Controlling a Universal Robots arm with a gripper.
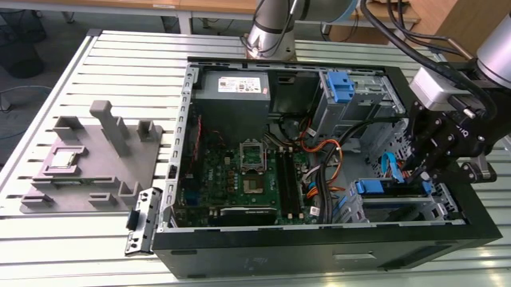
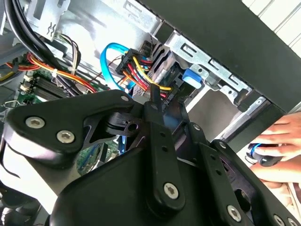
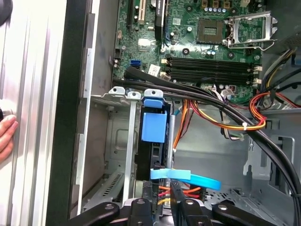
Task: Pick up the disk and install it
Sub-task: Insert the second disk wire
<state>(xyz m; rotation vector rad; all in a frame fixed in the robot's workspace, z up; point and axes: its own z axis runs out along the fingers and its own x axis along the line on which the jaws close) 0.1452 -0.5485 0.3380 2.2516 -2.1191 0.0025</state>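
The disk (image 3: pixel 153 141) stands on edge in the metal drive bay at the case's front corner, its blue carrier tab (image 1: pixel 374 187) facing the motherboard. In the second wrist view another blue tab (image 2: pixel 190 82) shows past the fingers. My gripper (image 1: pixel 425 176) hangs just over the disk's cable end, on the exterior view's right. Its black fingertips (image 3: pixel 175 200) sit close together beside the orange and red power wires and a blue data cable (image 3: pixel 188 178). The gripper (image 2: pixel 154 100) is partly open, with nothing between its fingers.
The open black computer case (image 1: pixel 319 245) lies on a slatted table. Inside are a motherboard (image 1: pixel 248 173), a grey power-supply box (image 1: pixel 231 86), thick black cables (image 3: pixel 225 110) and a blue latch (image 1: pixel 339 86) on the upper bay. A grey fixture (image 1: pixel 96 155) stands left. A person's hand (image 2: pixel 277 146) rests outside the case.
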